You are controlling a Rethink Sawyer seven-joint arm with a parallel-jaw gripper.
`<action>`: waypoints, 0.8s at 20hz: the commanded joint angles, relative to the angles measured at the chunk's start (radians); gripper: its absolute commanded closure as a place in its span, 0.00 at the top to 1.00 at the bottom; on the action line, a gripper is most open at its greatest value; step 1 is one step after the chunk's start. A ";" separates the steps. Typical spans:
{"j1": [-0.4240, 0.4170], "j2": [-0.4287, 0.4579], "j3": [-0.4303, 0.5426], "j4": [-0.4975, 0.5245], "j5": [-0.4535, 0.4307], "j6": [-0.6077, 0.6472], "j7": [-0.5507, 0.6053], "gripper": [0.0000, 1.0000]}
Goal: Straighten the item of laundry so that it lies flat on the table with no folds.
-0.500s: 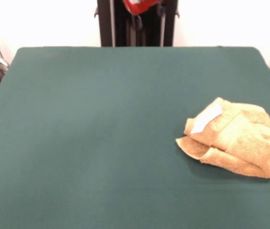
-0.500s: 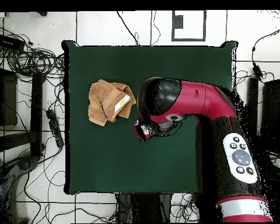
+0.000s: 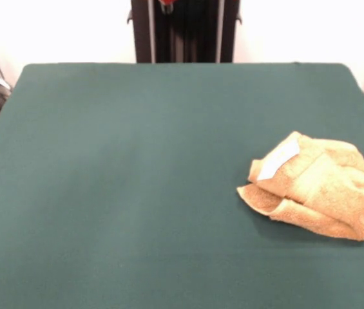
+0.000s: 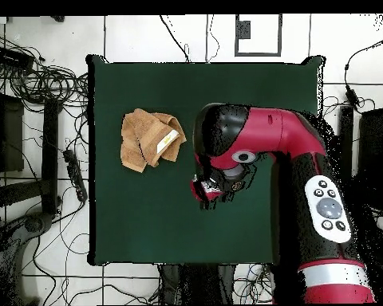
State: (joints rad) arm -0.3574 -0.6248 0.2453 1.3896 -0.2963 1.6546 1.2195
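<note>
The golden-orange towel (image 3: pixel 314 187) lies crumpled and folded over itself at the right side of the dark green table (image 3: pixel 136 193), with its white label (image 3: pixel 278 159) facing up. In the overhead view the towel (image 4: pixel 147 139) lies at the table's (image 4: pixel 147 223) upper left. My gripper (image 4: pixel 204 191) hangs over the middle of the table, to the right of and below the towel and apart from it. It holds nothing that I can see, and its state does not show. In the front view only a red bit of the arm (image 3: pixel 166 4) shows at the top edge.
The black pedestal (image 3: pixel 185 31) stands at the table's far side. Cables and boxes (image 4: pixel 35 88) lie on the floor left of the table. The red arm (image 4: pixel 290 151) spans the table's right part in the overhead view.
The arm has drawn back toward its base. Its red end has risen almost out of the front view. In the overhead view the gripper has shifted down, away from the towel. The towel has not moved.
</note>
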 commanded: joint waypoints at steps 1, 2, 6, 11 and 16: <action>0.033 0.080 0.077 0.036 0.012 -0.024 0.027 1.00; 0.041 0.081 0.078 0.036 0.019 -0.027 0.041 1.00; 0.064 0.086 0.077 0.041 0.053 -0.046 0.093 1.00; 0.090 0.101 0.074 0.043 0.083 -0.075 0.133 1.00; 0.112 0.121 0.067 0.039 0.110 -0.101 0.163 1.00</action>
State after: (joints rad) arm -0.2869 -0.6059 0.2455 1.3896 -0.2238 1.6503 1.2195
